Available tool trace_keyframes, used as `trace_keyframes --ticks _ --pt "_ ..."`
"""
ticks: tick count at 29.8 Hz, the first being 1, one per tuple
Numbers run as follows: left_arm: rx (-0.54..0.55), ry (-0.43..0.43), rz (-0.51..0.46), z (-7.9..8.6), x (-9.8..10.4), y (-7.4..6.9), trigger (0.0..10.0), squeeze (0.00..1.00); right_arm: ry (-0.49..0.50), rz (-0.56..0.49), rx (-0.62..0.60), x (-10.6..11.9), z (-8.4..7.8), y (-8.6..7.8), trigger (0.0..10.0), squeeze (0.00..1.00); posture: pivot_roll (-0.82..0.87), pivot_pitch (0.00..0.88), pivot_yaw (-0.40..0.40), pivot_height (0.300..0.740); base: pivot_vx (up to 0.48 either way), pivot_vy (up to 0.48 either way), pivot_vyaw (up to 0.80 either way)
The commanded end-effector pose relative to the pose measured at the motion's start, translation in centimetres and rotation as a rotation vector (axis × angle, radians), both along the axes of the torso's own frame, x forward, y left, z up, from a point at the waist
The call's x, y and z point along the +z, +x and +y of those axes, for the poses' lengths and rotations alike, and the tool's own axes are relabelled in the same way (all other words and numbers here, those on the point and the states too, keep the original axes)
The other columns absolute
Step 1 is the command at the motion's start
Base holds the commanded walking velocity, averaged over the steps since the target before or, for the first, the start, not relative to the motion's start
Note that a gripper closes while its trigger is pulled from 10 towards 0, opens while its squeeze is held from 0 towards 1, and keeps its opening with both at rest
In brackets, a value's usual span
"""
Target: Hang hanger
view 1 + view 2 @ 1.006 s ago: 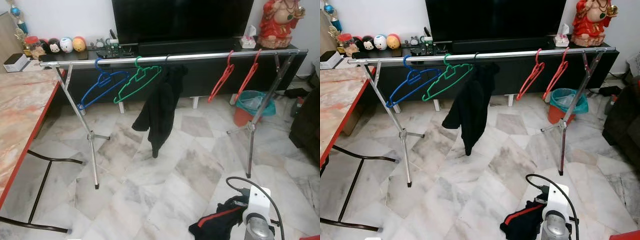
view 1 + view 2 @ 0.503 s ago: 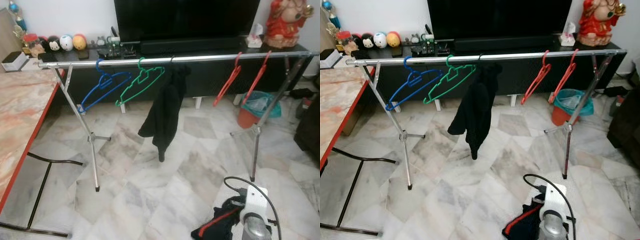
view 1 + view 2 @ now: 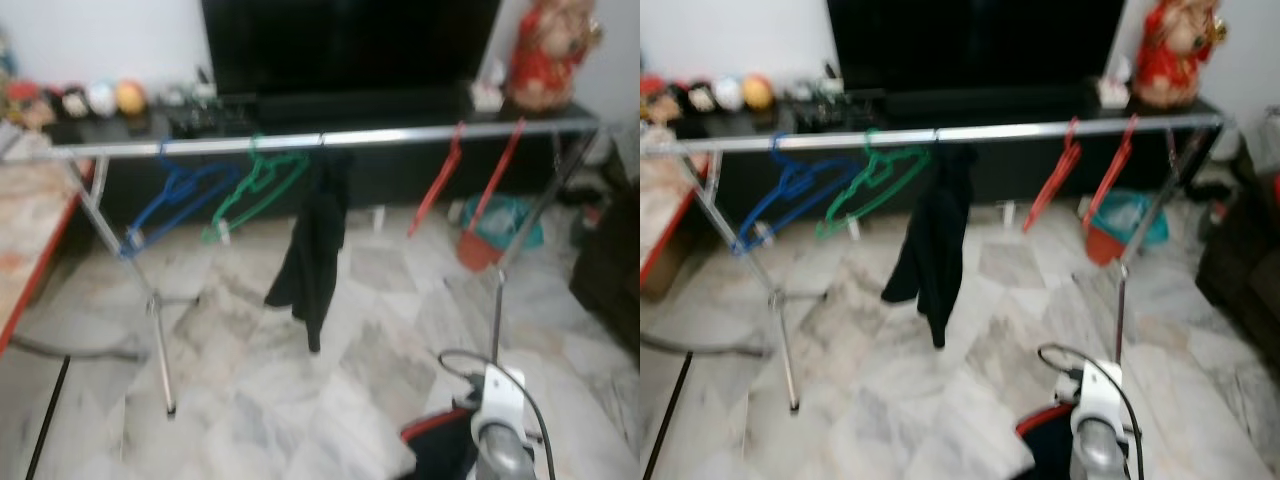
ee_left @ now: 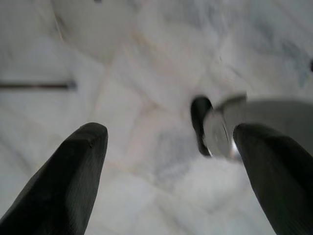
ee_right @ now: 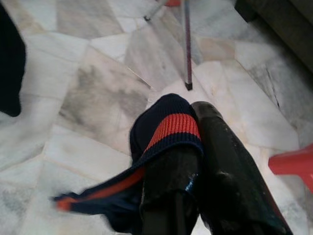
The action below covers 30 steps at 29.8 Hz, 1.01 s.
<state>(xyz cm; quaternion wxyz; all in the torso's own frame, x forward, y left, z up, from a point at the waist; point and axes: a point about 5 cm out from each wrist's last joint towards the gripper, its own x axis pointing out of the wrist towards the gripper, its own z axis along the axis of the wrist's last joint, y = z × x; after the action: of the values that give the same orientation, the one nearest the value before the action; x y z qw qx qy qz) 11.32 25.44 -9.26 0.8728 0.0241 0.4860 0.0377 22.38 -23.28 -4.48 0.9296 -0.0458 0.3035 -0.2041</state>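
The clothes rail spans the room ahead, blocking the way to the TV cabinet. A blue hanger, green hanger, black garment and two red hangers crowd it; bare rail lies between garment and red hangers. The marble floor before it lies open; a table borders the left.

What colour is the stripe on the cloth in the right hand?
Red, on dark navy cloth; the right wrist view shows it best.
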Motion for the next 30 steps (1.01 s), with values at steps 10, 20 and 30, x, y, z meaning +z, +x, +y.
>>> trace_keyframes --ticks 10,20,30 --pt "0.011 -0.018 0.004 -0.50 -0.21 -0.18 10.0 0.00 -0.013 0.000 -0.011 0.15 -0.80 -0.13 10.0 0.00 -0.11 0.000 0.020 0.740 0.283 0.000 0.00" --pt "0.012 -0.019 0.000 -0.52 -0.18 -0.07 10.0 0.00 -0.004 0.017 -0.011 -0.15 -0.63 -0.46 10.0 0.00 -0.11 0.000 0.020 0.740 0.280 0.000 0.00" --pt "0.015 -0.022 -0.002 -0.57 -0.17 0.04 10.0 0.00 0.005 0.029 -0.008 -0.29 -0.59 -0.57 10.0 0.00 -0.11 0.000 0.018 0.740 0.283 0.000 0.00"
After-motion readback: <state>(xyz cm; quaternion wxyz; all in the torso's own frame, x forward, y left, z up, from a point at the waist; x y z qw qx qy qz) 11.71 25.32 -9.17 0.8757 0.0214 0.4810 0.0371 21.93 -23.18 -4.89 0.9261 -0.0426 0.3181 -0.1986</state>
